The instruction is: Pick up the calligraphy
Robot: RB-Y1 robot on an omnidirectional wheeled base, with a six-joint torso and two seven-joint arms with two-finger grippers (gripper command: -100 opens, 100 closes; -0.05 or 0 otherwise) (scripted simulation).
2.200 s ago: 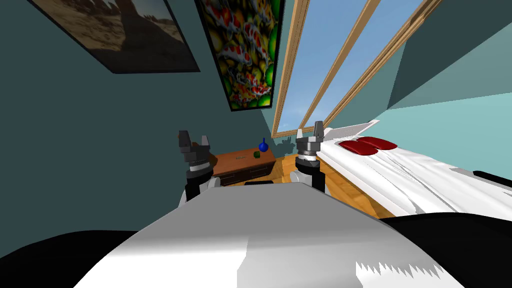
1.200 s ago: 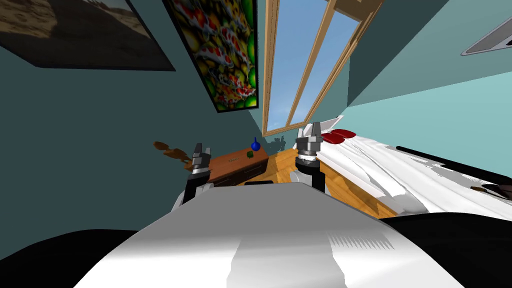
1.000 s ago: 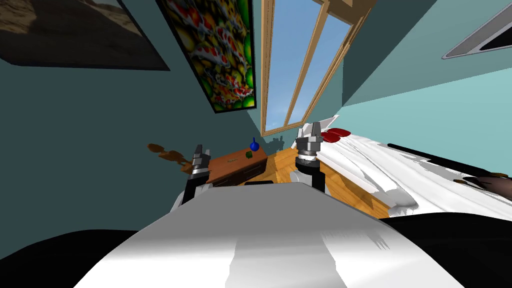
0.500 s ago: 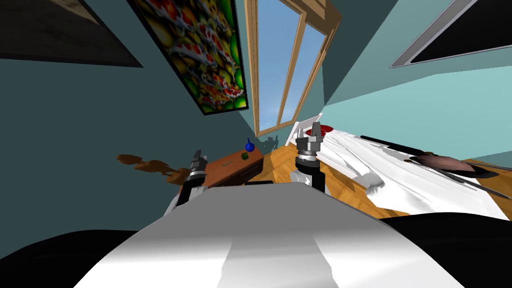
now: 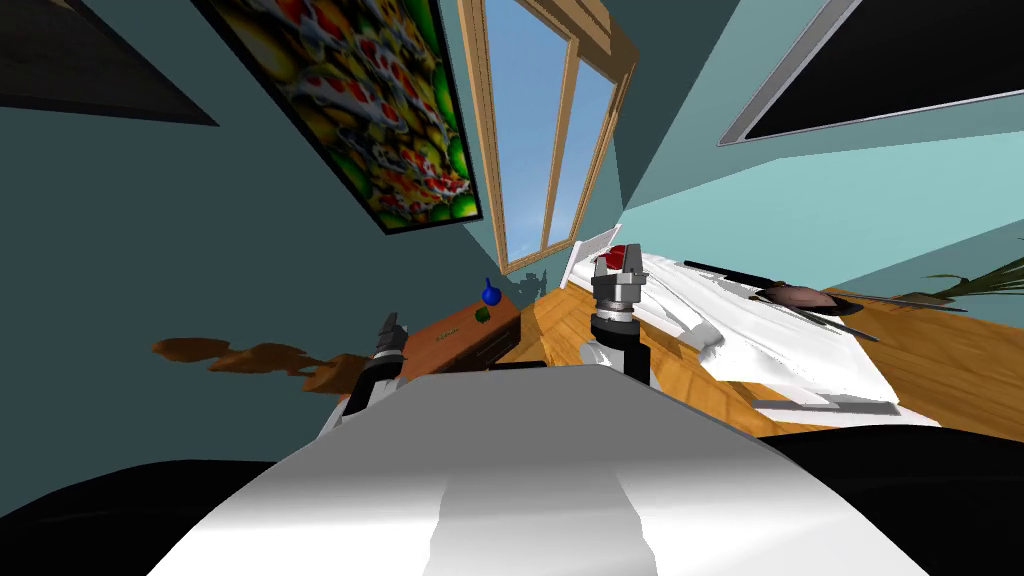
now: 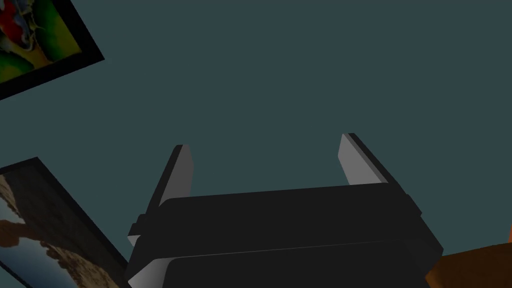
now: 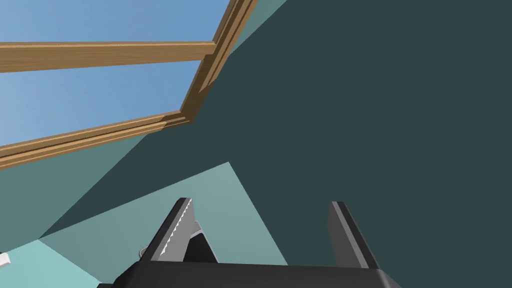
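The left gripper (image 5: 390,326) is raised close to a dark teal wall (image 5: 150,250), its fingers (image 6: 182,167) spread wide. Just right of it and a little beyond stands a brown dresser (image 5: 455,335) carrying a blue vase (image 5: 490,294) and a small green thing (image 5: 483,314). The right gripper (image 5: 618,258) points up, fingers (image 7: 345,230) apart. Behind it lies a white bed (image 5: 760,340), with a brown thing (image 5: 795,297) on it farther right. I cannot tell which thing is the calligraphy.
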